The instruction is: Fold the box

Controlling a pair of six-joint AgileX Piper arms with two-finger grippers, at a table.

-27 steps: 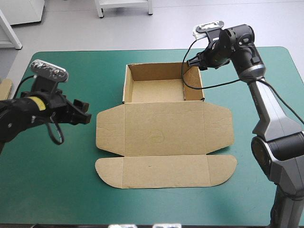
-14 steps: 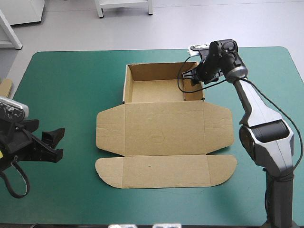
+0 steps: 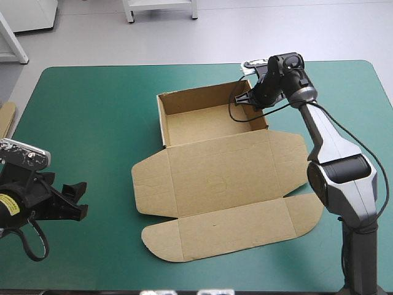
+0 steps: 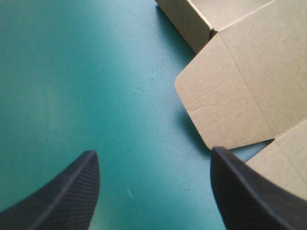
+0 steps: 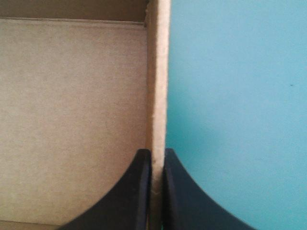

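Left gripper (image 3: 78, 200), fingers spread wide, sits well left of the box (image 3: 221, 178). The brown box lies as an open tray, lid flat toward the near side, on the teal-green cover (image 3: 92, 110). Right gripper (image 3: 247, 98) pinches the box's right wall near its middle.

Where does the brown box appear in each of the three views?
High view: the box lies in the middle, tray far, lid flat near.
Left wrist view: ahead of the open left gripper, off to one side.
Right wrist view: its side wall, held by the right gripper.
Shared landmark: the tray floor.
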